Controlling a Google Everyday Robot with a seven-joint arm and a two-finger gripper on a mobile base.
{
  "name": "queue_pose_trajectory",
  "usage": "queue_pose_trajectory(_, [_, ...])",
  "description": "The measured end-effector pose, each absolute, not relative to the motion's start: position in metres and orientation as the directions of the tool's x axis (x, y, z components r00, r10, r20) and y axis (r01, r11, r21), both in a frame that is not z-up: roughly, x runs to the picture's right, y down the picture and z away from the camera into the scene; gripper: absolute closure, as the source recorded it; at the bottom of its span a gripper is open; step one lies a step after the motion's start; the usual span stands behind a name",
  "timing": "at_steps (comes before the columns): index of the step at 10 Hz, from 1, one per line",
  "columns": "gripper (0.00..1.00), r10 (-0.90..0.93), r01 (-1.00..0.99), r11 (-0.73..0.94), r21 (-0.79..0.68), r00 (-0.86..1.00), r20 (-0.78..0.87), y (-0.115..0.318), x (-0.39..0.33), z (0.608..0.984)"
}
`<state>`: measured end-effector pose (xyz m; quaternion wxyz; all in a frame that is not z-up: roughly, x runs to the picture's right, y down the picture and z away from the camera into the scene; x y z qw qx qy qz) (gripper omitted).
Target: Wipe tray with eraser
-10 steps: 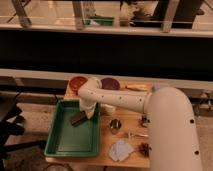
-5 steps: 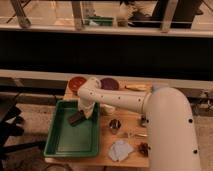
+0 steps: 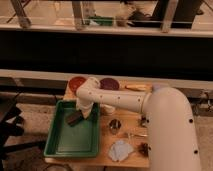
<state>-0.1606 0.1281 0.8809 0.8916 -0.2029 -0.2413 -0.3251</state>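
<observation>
The green tray (image 3: 65,146) lies on the left part of the wooden table, its rim raised all round. The dark eraser (image 3: 74,118) rests on the tray floor in the upper middle. My white arm reaches in from the right and bends down over the tray. My gripper (image 3: 83,113) is at the eraser's right end, down on the tray and touching or holding the block.
A red-brown bowl (image 3: 77,83) and a dark purple bowl (image 3: 109,84) stand behind the tray. A small metal cup (image 3: 114,125) and a light grey-blue folded cloth (image 3: 120,150) lie right of the tray. A dark counter wall runs behind the table.
The gripper and eraser have stayed in about the same place on the tray.
</observation>
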Motion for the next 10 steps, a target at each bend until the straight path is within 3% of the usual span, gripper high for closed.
queue_pose_trajectory(5, [0.98,-0.467,0.679,0.724,-0.124,0.614,0.637,0.135,-0.229,0.836])
queue_pose_trajectory(10, [0.98,-0.422,0.659,0.73,-0.182,0.644,0.638,0.18,-0.189,0.795])
